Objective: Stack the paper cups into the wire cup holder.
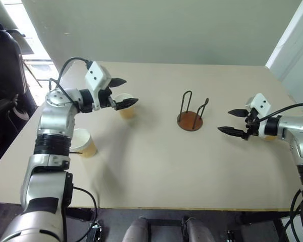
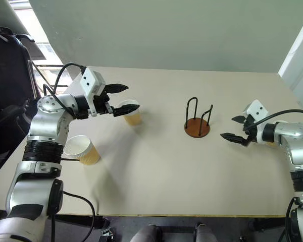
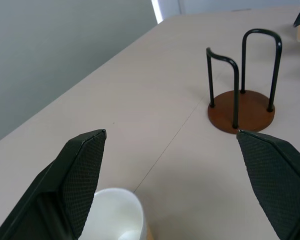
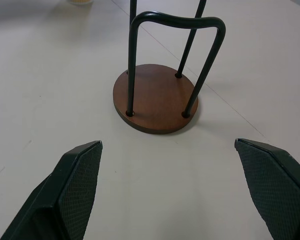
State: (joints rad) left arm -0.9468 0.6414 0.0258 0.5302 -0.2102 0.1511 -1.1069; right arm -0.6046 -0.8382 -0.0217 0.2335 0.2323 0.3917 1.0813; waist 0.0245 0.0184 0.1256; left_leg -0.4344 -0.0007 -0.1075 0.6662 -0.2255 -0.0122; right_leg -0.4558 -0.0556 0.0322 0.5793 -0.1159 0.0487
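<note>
The wire cup holder (image 1: 190,120) stands empty in the middle of the table, a brown disc with two black wire loops. One paper cup (image 1: 126,109) stands upright to its left. My left gripper (image 1: 131,91) is open just over that cup, whose white rim (image 3: 117,210) sits low between the fingers; contact cannot be told. A second paper cup (image 1: 83,142) stands nearer the table's left edge, beside my left forearm. My right gripper (image 1: 223,121) is open to the right of the holder (image 4: 155,97), pointing at it. A third cup (image 2: 270,144) peeks out behind it.
The tan table (image 1: 156,171) has bare room in front of the holder and between both grippers. A dark chair with a bag (image 1: 5,75) stands off the table's left side. A grey wall runs behind the far edge.
</note>
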